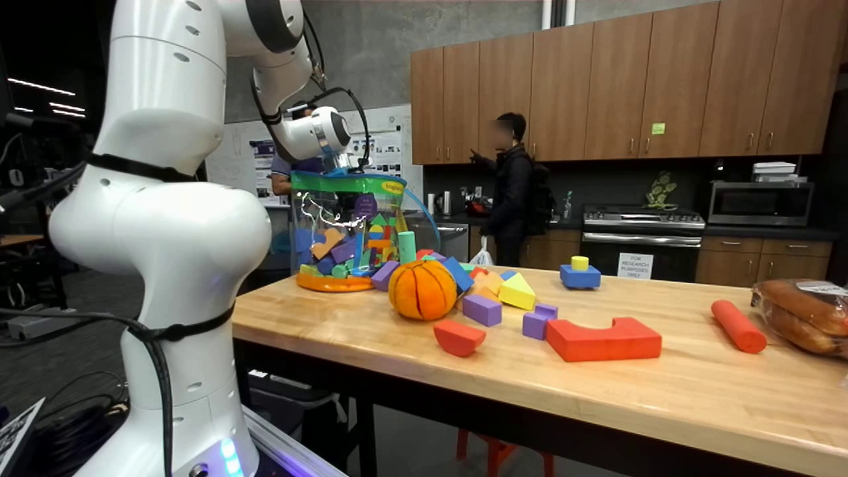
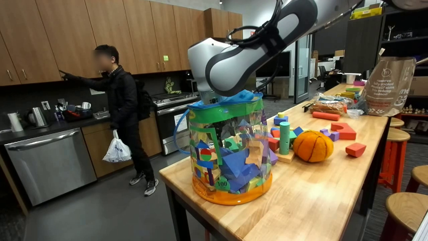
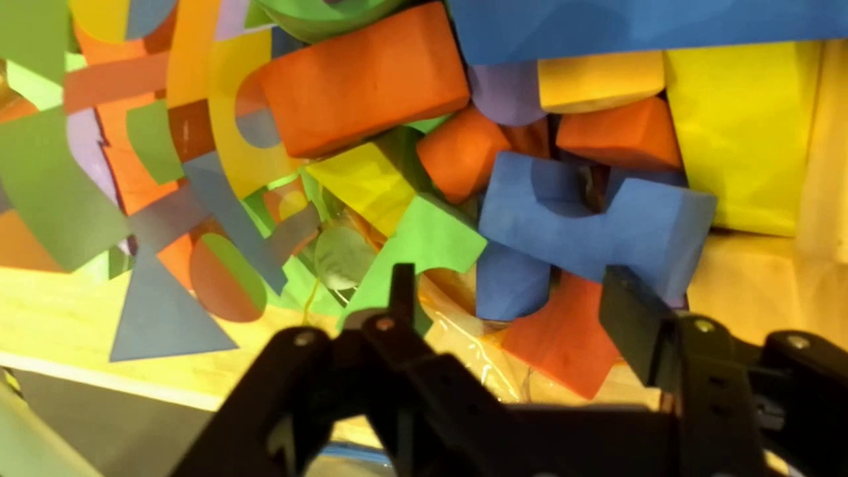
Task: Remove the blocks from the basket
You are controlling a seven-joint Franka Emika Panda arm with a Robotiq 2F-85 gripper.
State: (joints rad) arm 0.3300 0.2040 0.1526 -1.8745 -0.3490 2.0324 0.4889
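The basket (image 1: pixel 334 283) stands at the table's end in both exterior views (image 2: pixel 230 199), with clear printed sides, a green band and an orange base. Blocks are piled inside it. The wrist view shows a notched blue block (image 3: pixel 583 228), a green arch-shaped block (image 3: pixel 424 242), a red block (image 3: pixel 570 334) and a yellow block (image 3: pixel 739 146). My gripper (image 3: pixel 510 291) points down inside the basket, open and empty, its fingers above the blue, green and red blocks. In an exterior view it shows only dimly through the clear wall. Other blocks, including a red arch (image 1: pixel 606 341) and a purple one (image 1: pixel 482 310), lie on the table.
An orange ball (image 1: pixel 423 289) and a green cylinder (image 2: pixel 284 138) stand beside the basket. A long red piece (image 1: pixel 739 326) and bagged bread (image 1: pixel 805 315) lie further along. A paper bag (image 2: pixel 388 87) stands at the far end. A person (image 2: pixel 125 100) stands by the counter.
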